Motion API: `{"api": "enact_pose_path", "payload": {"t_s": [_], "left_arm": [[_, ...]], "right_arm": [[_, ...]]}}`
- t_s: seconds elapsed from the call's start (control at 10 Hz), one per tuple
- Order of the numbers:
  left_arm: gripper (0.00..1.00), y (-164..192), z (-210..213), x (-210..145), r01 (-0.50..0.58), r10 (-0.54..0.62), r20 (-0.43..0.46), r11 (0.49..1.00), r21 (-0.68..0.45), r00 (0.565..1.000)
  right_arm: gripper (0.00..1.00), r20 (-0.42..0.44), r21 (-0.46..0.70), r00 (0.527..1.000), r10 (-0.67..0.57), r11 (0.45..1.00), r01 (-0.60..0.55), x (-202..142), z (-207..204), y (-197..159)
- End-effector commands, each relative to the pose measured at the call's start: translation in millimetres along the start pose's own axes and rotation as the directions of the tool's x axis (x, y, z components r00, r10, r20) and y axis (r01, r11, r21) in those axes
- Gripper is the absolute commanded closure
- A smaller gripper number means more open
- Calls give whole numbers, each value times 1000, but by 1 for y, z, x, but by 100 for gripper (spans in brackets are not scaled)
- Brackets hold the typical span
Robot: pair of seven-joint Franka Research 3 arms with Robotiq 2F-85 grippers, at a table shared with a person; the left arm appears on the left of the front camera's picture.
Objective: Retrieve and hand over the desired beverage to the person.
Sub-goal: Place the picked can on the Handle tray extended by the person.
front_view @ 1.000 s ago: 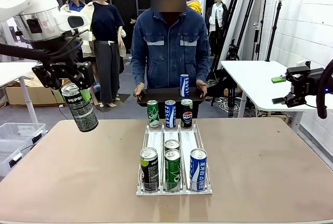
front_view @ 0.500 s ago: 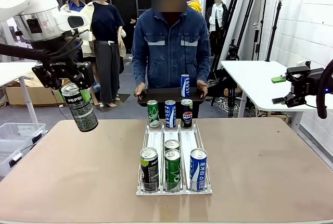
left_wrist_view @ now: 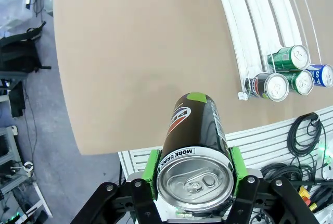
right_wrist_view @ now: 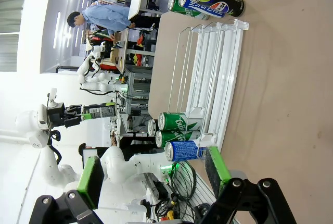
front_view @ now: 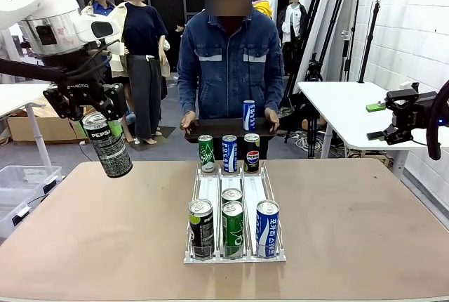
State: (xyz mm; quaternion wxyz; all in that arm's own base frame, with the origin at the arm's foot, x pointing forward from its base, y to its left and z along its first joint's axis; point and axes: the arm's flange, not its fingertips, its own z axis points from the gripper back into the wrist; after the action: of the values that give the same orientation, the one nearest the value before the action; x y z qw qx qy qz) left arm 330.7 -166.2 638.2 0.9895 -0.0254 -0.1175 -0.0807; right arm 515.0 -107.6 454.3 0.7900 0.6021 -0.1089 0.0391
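My left gripper (front_view: 97, 119) is shut on a black Pepsi can (front_view: 108, 146), which hangs tilted above the table's far left corner. In the left wrist view the can (left_wrist_view: 195, 125) sits between the green pads (left_wrist_view: 151, 168), top end toward the camera. The person (front_view: 229, 60) in a blue denim jacket stands at the far side. Both of the person's hands hold a dark tray (front_view: 217, 130) with one blue can (front_view: 248, 115) on it. My right gripper (front_view: 376, 121) is open, off the table's right side, with nothing between its fingers (right_wrist_view: 216, 164).
A white three-lane rack (front_view: 210, 189) stands mid-table. Three cans stand at its far end and several at its near end (front_view: 232, 227). A second white table (front_view: 344, 109) stands at the right, and a clear bin (front_view: 17, 182) sits on the floor at the left.
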Motion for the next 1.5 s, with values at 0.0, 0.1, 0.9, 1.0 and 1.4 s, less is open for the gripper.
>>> {"api": "enact_pose_path", "payload": {"t_s": [0.0, 0.1, 0.9, 1.0, 1.4], "left_arm": [[100, 3, 4, -1, -5, 5, 10, 1000, -3, 1000], [100, 3, 4, -1, -5, 5, 10, 1000, -3, 1000], [100, 3, 4, -1, -5, 5, 10, 1000, -3, 1000], [100, 3, 4, -1, -5, 5, 10, 1000, -3, 1000], [100, 3, 4, -1, -5, 5, 10, 1000, -3, 1000]], "right_arm": [[0, 3, -4, 1000, -6, 1000, 6, -1, -1, 0], [0, 3, -4, 1000, -6, 1000, 6, -1, -1, 0], [0, 3, -4, 1000, -6, 1000, 6, -1, -1, 0], [0, 3, -4, 1000, -6, 1000, 6, -1, -1, 0], [0, 3, -4, 1000, -6, 1000, 6, -1, -1, 0]]}}
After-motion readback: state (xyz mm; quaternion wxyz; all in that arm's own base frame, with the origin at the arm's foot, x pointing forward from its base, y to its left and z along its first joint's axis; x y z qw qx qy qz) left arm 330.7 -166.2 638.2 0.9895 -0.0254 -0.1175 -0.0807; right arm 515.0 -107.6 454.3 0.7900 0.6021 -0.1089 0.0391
